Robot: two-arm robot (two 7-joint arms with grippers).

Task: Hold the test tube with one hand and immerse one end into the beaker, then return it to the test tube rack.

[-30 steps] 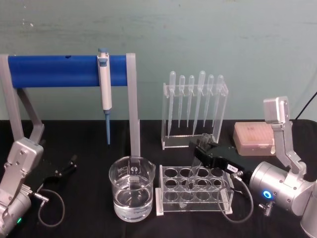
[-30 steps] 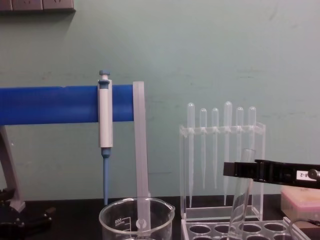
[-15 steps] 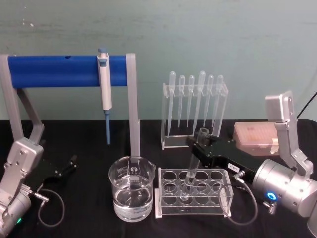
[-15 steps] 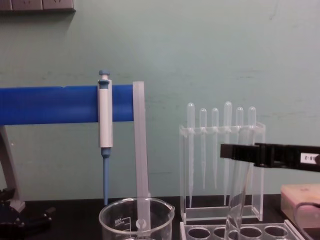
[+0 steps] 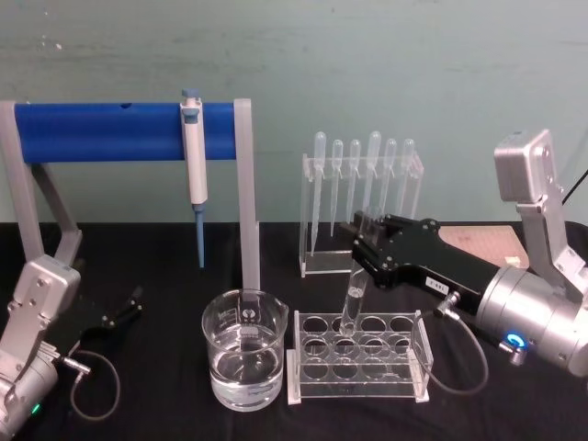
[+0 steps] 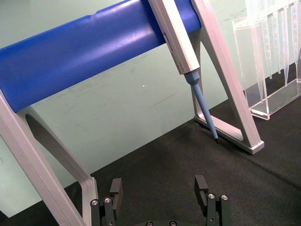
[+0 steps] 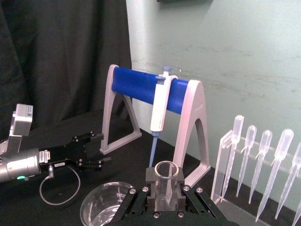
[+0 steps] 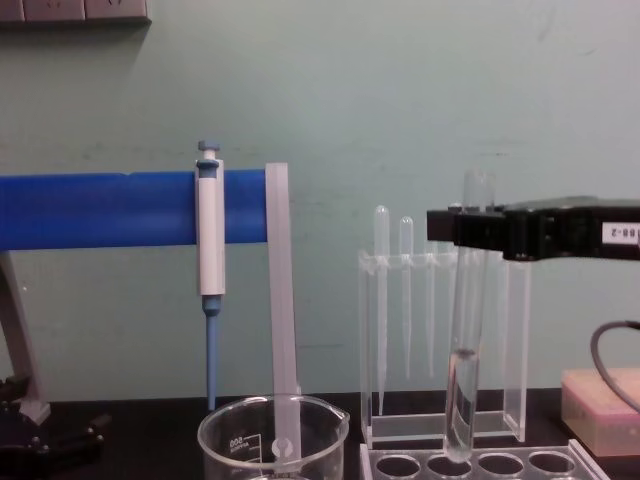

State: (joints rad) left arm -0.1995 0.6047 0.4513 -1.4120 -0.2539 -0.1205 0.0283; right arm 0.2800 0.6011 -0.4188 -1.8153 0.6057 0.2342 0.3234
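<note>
Left gripper idle well left of rack, fingers spread; beaker just left of rack; tube upright, bottom just above rack's back holes; right gripper pinches it near rim, likely to leave lower end free for dipping.
</note>
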